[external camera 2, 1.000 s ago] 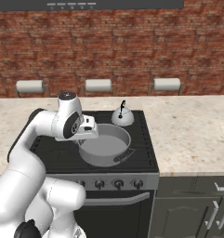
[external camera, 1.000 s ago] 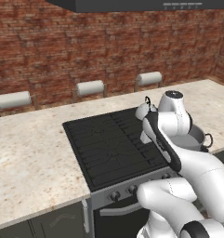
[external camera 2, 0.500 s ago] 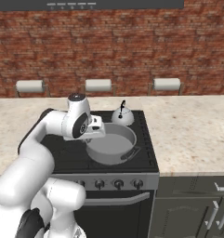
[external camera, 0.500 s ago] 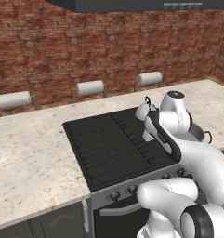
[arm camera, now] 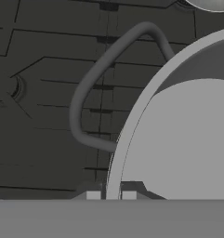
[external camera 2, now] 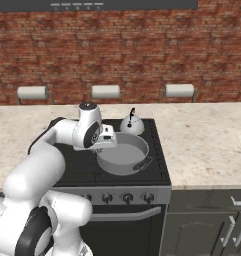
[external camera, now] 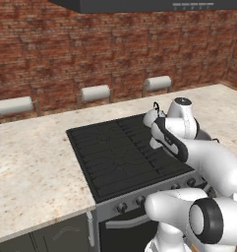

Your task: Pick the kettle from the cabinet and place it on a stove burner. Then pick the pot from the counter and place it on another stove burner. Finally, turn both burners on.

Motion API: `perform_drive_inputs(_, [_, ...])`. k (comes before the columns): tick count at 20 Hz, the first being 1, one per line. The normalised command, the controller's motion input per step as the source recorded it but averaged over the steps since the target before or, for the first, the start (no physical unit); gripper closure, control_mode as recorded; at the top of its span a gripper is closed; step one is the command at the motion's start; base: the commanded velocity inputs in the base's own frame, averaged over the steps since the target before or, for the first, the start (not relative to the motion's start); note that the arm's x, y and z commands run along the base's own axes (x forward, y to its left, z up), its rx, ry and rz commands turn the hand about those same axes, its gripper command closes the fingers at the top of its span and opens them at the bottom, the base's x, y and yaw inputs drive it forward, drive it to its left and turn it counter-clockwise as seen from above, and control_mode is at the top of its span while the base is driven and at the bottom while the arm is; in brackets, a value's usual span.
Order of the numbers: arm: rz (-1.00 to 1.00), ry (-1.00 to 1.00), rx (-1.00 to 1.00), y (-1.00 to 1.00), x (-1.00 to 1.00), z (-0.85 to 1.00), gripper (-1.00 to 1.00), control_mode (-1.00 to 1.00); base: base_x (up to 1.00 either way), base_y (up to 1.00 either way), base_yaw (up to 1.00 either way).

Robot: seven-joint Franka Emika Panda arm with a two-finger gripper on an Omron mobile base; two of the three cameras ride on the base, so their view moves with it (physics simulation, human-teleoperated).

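Two fingertips (arm camera: 95,194) at the bottom centre of the hand view pinch the rim of the pot (external camera 2: 123,154), one on each side of the thin wall, so the gripper (external camera 2: 106,142) is clamped narrow on that rim beside the loop handle (arm camera: 92,88). The pot hangs mid-frame in the right base view above the stove burners (external camera 2: 82,167), and the kettle (external camera 2: 132,125) stands just behind it toward the brick wall (external camera 2: 142,55).
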Motion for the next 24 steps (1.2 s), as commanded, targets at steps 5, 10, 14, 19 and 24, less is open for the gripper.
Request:
perform_drive_inputs(5, [0.00, 0.00, 0.00, -0.06, 0.27, -0.19, 1.00, -1.00, 0.00, 0.00, 0.00])
perform_drive_inputs(10, [0.00, 0.00, 0.00, -0.03, 0.22, -0.16, 1.00, -1.00, 0.00, 0.00, 0.00])
perform_drive_inputs(14, [0.00, 0.00, 0.00, -0.02, 0.19, -0.12, 1.00, -1.00, 0.00, 0.00, 0.00])
perform_drive_inputs(19, [0.00, 0.00, 0.00, -0.03, 0.11, -0.13, 1.00, -1.00, 0.00, 0.00, 0.00])
perform_drive_inputs(24, [0.00, 0.00, 0.00, -0.04, 0.07, -0.19, 1.00, -1.00, 0.00, 0.00, 0.00])
